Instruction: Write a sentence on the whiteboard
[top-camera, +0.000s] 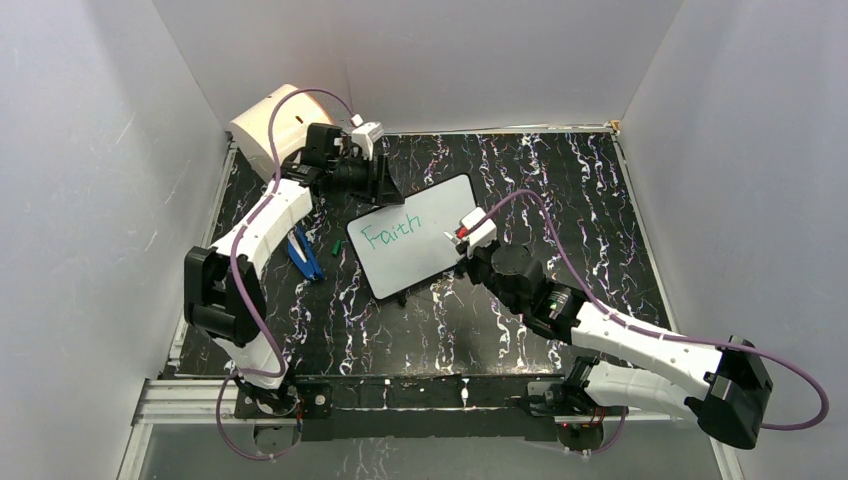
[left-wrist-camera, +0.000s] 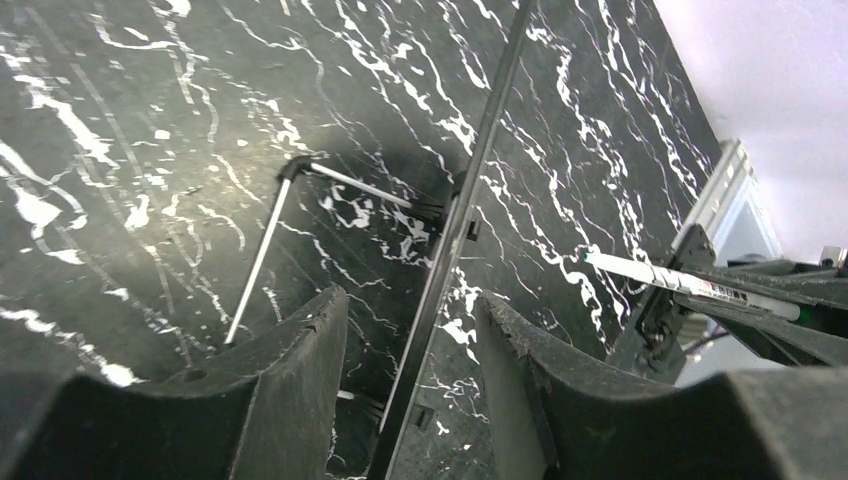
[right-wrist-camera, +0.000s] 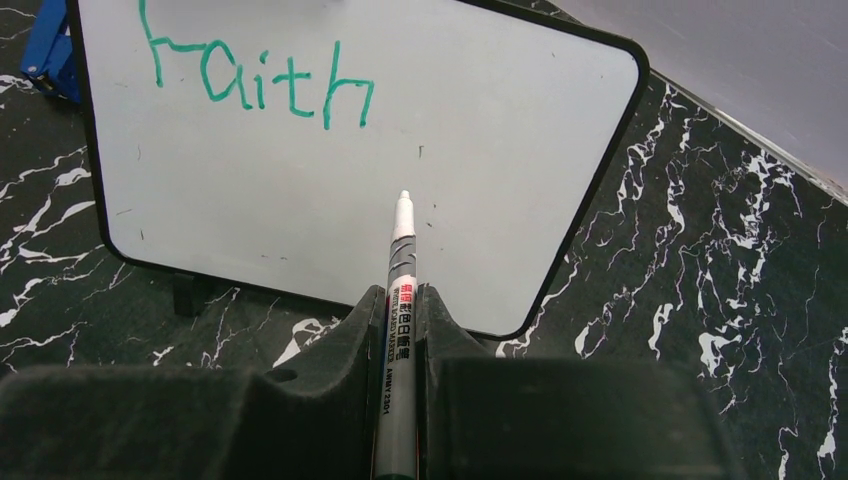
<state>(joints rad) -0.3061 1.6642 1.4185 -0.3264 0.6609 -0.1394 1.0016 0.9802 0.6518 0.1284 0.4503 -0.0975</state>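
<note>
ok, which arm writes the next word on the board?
Right. The right gripper is shut on the marker, tip pointing at bare whiteboard below the word. The left gripper, open, straddles the board's edge.

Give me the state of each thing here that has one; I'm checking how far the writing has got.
whiteboard: propped at a tilt on its feet, partly written on.
sentence: one green word, "Faith", so far.
marker: uncapped, tip pointing at the board's blank area.
right end effector: shut on the marker.
left end effector: open, jaws astride the board's edge.
</note>
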